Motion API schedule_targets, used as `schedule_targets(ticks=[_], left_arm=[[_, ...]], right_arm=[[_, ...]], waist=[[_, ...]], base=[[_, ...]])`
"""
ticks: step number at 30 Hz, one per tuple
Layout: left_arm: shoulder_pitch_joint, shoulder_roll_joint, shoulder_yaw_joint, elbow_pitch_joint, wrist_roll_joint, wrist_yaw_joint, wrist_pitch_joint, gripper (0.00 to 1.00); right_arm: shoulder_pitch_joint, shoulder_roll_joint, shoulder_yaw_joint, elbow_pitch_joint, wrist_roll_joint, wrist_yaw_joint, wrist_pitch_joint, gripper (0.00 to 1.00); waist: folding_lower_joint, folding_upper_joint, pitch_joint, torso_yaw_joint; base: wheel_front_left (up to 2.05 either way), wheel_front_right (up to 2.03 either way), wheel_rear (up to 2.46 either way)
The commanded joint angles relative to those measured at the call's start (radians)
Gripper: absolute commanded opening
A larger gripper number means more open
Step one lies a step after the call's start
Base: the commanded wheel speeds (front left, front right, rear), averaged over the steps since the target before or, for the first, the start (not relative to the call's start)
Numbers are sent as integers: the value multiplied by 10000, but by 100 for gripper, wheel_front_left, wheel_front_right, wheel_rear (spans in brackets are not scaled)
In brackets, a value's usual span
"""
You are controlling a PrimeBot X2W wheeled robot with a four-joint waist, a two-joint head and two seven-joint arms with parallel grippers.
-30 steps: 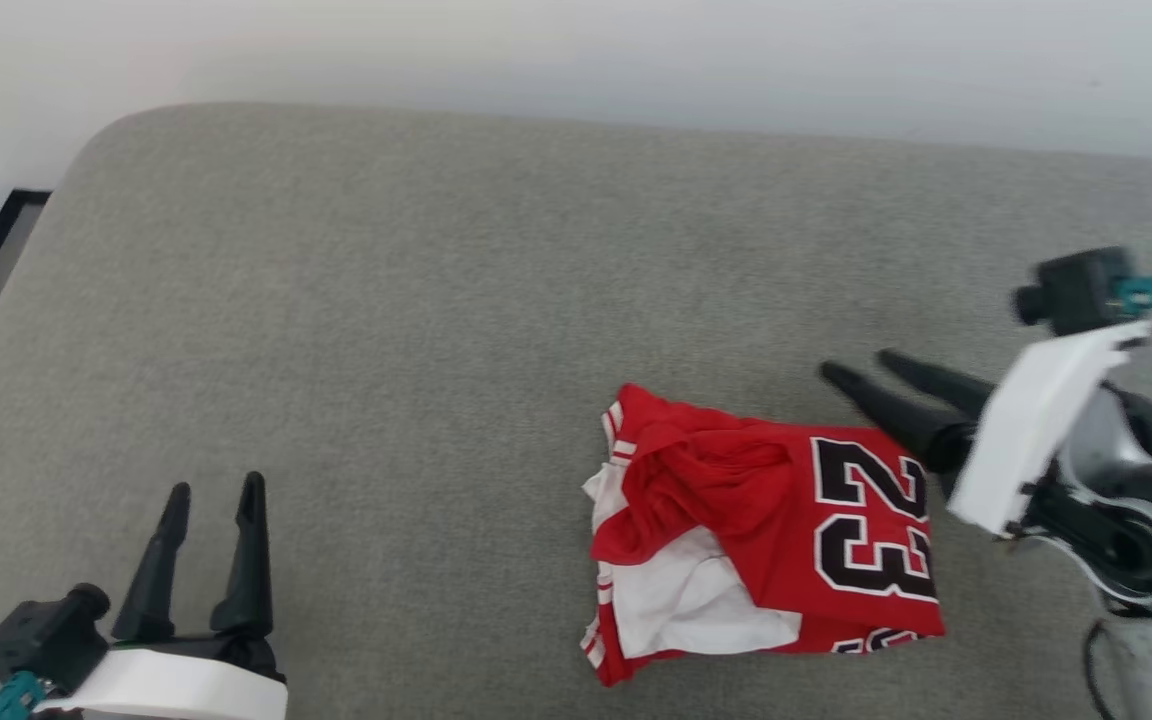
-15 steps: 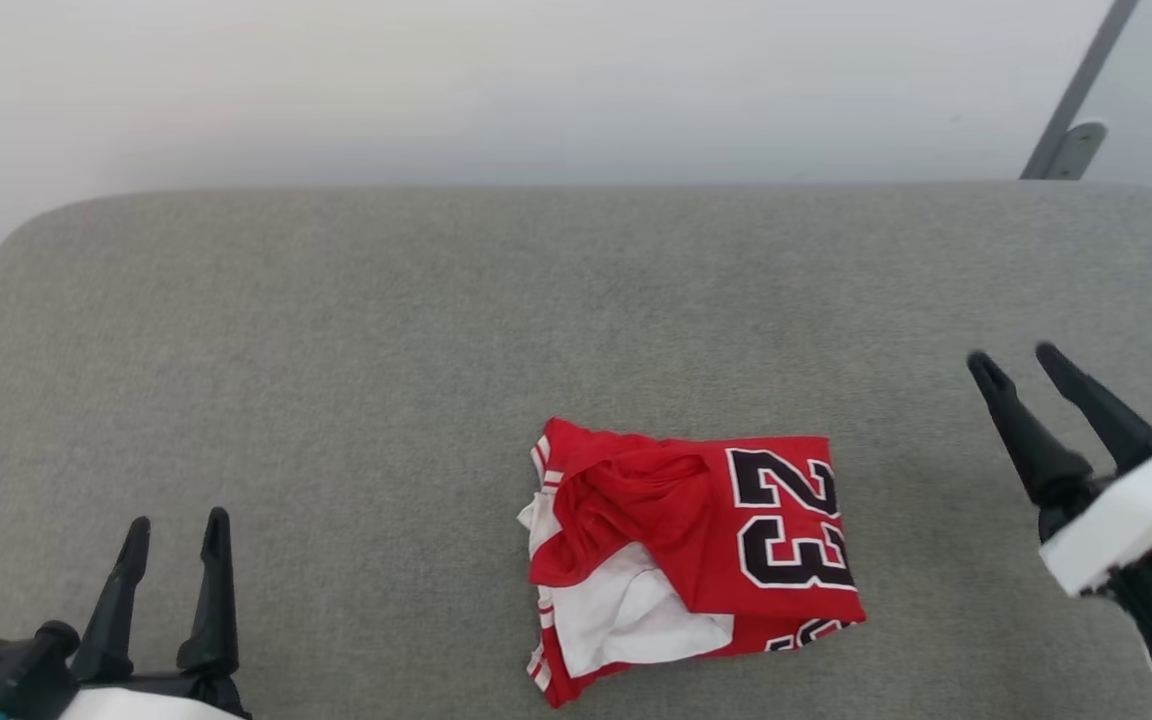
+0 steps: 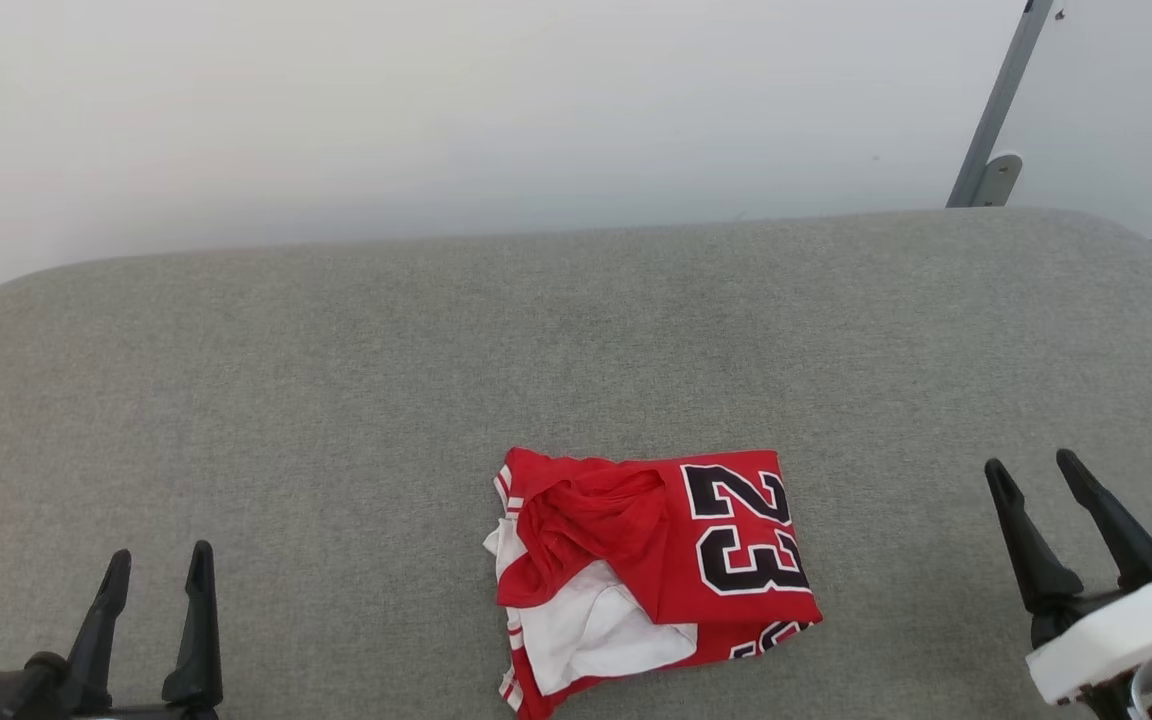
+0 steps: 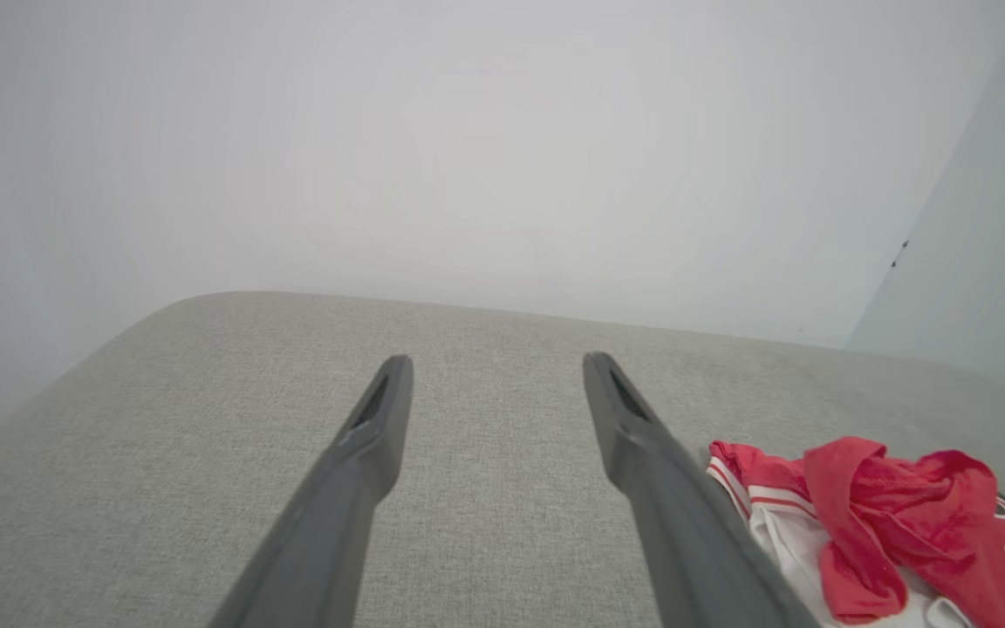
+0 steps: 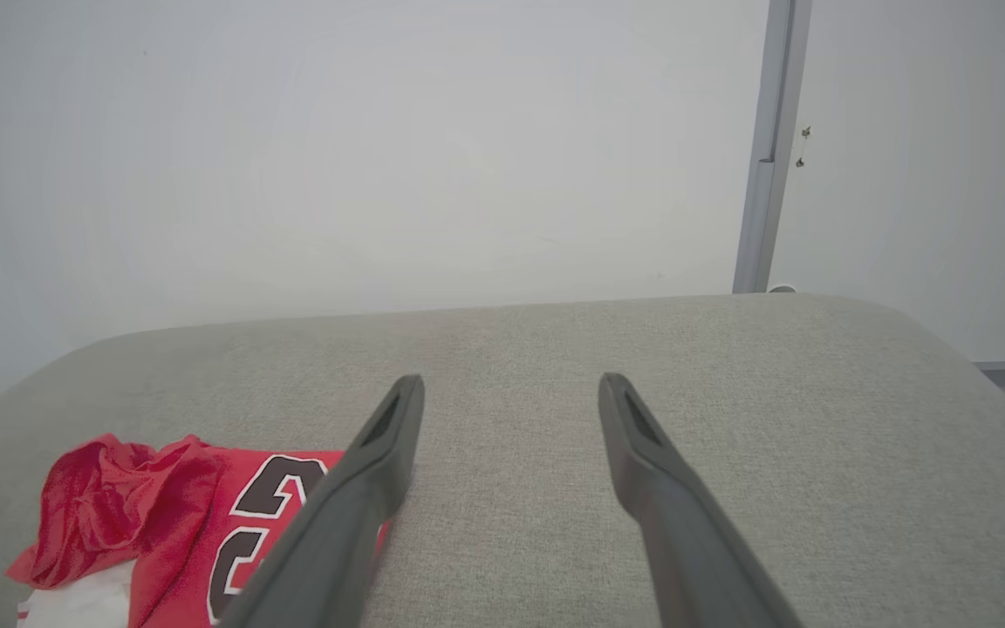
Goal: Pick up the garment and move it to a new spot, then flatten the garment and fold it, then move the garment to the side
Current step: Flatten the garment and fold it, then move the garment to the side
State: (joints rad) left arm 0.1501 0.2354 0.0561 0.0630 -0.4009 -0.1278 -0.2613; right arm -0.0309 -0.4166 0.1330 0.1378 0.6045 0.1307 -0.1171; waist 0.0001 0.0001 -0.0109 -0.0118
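The garment [image 3: 651, 580] lies folded and bunched on the grey cushion [image 3: 336, 380], near the front edge. The 23 shows, but the lower lettering is tucked under and unreadable. The left gripper [image 3: 161, 552] sits well to its left, fingers spread and empty, base cut off. The right gripper [image 3: 1030, 462] is likewise spread and empty, well apart.

Pulling back while the view shifts

The right gripper with two long dark fingers [image 3: 1028, 463] is drawing away from the folded red jersey T-shirt with white sleeves and a black-and-white "23" [image 3: 656, 570]. Its fingertips, a second ago just beside the shirt's numbered edge, are now standing well apart from it. The head camera is tilting up and turning, bringing more pale wall [image 3: 436, 100] and a grey metal post [image 3: 996, 110] into view.
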Motion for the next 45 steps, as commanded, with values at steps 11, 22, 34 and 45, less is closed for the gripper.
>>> schedule_targets(ticks=[11,22,34,45], left_arm=[[410,-162,184,-115,343,-34,-45,100],[417,-384,126,-182,484,-35,-45,100],[272,-369,22,-127,452,-35,-45,100],[88,-295,-188,-71,281,-35,-47,100]], right_arm=[[378,192,71,1004,-325,1,-1392,100],[601,497,-240,878,-447,1,-1478,100],[499,580,-30,628,-361,1,-1481,100],[-800,-90,1320,1069,1486,1,832,100]], waist=[[-1,-1,-221,-29],[-1,-1,-247,86],[-1,-1,-205,215],[-1,-1,102,694]], base=[[0,0,0],[0,0,0],[0,0,0],[0,0,0]])
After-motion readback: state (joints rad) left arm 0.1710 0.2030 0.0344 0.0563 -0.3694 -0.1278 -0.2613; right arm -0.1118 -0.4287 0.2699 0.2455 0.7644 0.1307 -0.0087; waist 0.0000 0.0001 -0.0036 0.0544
